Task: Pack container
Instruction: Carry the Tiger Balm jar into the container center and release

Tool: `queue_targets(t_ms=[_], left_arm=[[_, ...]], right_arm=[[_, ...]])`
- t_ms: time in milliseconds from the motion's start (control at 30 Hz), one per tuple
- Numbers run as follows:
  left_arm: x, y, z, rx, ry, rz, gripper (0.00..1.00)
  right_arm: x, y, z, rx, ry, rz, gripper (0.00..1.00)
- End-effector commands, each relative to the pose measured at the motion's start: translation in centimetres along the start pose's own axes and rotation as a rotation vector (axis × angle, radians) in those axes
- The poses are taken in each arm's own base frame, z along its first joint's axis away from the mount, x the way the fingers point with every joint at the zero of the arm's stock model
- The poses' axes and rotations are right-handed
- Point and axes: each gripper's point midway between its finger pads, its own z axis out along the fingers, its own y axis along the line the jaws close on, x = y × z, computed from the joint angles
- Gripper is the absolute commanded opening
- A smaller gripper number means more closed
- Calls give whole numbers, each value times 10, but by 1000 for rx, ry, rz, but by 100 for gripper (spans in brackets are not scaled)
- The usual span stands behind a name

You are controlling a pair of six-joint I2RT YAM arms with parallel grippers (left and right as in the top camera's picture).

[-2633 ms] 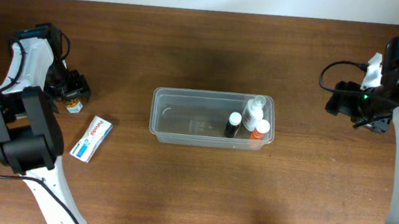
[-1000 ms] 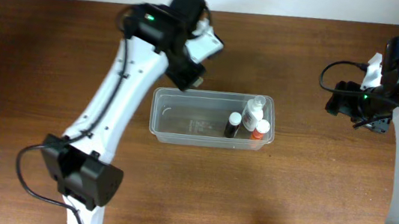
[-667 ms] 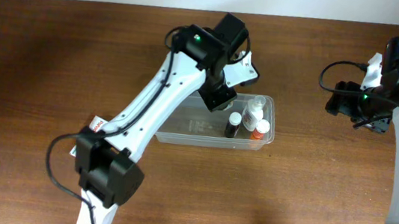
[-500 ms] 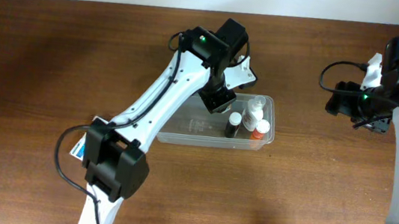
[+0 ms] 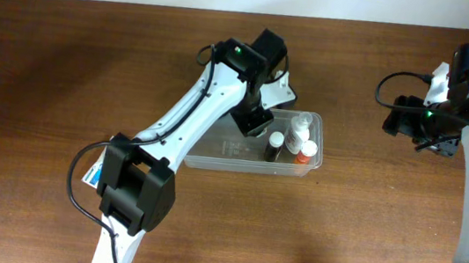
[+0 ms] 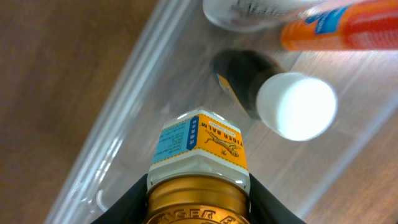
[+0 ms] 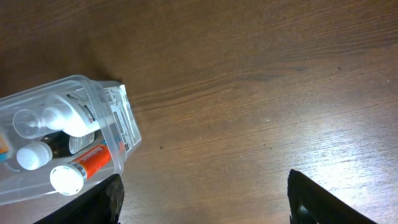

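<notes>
Clear plastic container (image 5: 190, 144) on the bench (image 5: 338, 232), long axis left-right. The left gripper (image 5: 252, 120) clamps a balm jar (image 6: 199, 146) over its free middle, beside the bottles (image 5: 291, 143); the right gripper (image 5: 403, 117), spread wide, stands well apart.

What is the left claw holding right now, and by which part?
The left claw grips a small Tiger Balm jar by its gold lid, over the container. The right claw is open and holds nothing.

Left hand (image 5: 254, 119), earlier at the left side of the table (image 5: 48, 57), now reaches over the container (image 5: 205, 156), clamping the gold-capped jar (image 6: 199, 155) near the white-capped bottle (image 6: 297, 106).
</notes>
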Motion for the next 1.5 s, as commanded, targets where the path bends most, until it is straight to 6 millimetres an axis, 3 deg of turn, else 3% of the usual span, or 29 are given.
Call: queue_targets(t_ms=[0, 500, 700, 733, 867, 1000, 1133, 1300, 1467], left_arm=[[7, -1, 15, 25, 21, -1, 21], [12, 3, 59, 39, 55, -53, 22], [10, 5, 67, 37, 50, -53, 29], [9, 6, 67, 35, 47, -52, 36], [8, 6, 67, 34, 43, -52, 41], [8, 6, 67, 33, 43, -52, 66], [8, 6, 66, 33, 44, -52, 73], [4, 4, 46, 28, 32, -50, 73], [-11, 21, -15, -100, -53, -72, 76]], right_arm=[[2, -2, 4, 4, 14, -1, 76], [2, -2, 4, 4, 14, -1, 76], [2, -2, 4, 4, 14, -1, 76], [2, -2, 4, 4, 14, -1, 76], [2, -2, 4, 4, 14, -1, 76], [2, -2, 4, 4, 14, -1, 76], [2, -2, 4, 4, 14, -1, 77], [2, -2, 4, 4, 14, -1, 77], [2, -2, 4, 4, 14, -1, 77]])
